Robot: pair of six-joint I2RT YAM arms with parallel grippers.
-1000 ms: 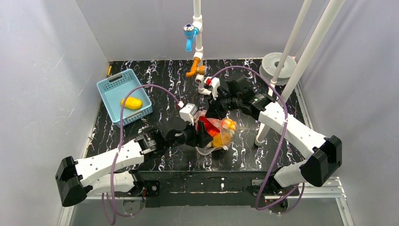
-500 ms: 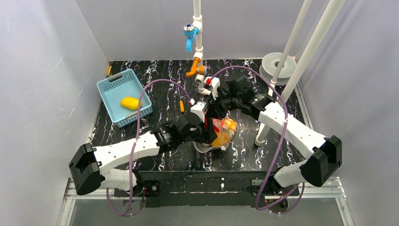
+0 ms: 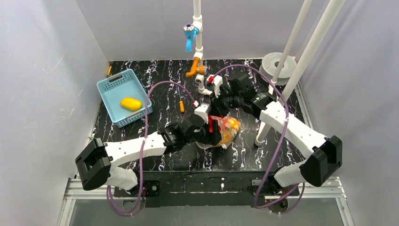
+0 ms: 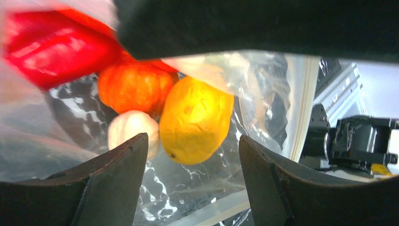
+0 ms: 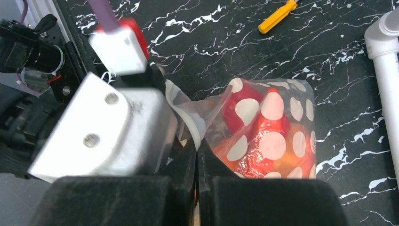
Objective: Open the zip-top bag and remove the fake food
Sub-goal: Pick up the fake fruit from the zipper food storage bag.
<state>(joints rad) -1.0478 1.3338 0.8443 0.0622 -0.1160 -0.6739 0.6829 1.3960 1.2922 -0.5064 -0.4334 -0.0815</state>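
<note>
zip-top bag (image 5: pixel 270 127) sits mid-table (image 3: pixel 160 77) between the arms, near the white post (image 3: pixel 263 125). Right gripper (image 5: pixel 197 160) is pinched tight on the upper lip of the mouth, holding it up. Left gripper (image 4: pixel 192 141) is nosed into the opening, jaws spread, gripping nothing. fake food (image 4: pixel 195 120) is right ahead: a yellow piece centred between the jaws, a round orange one and a red one behind, a pale one low beside it. One yellow oblong piece (image 3: pixel 131 103) lies in the blue basket (image 3: pixel 109 84), well apart. Bag's long axis looks roughly across the table, mouth toward the left arm, closed end toward the post. Risks as I see them:

- Left jaws could catch loose film along with the yellow piece, so pulling drags the whole bag.
- Thin lip could slip out of the right pinch under that pull, and the mouth would collapse.
- Glossy round fruit may squirt deeper if the squeeze lands off-centre.
</note>
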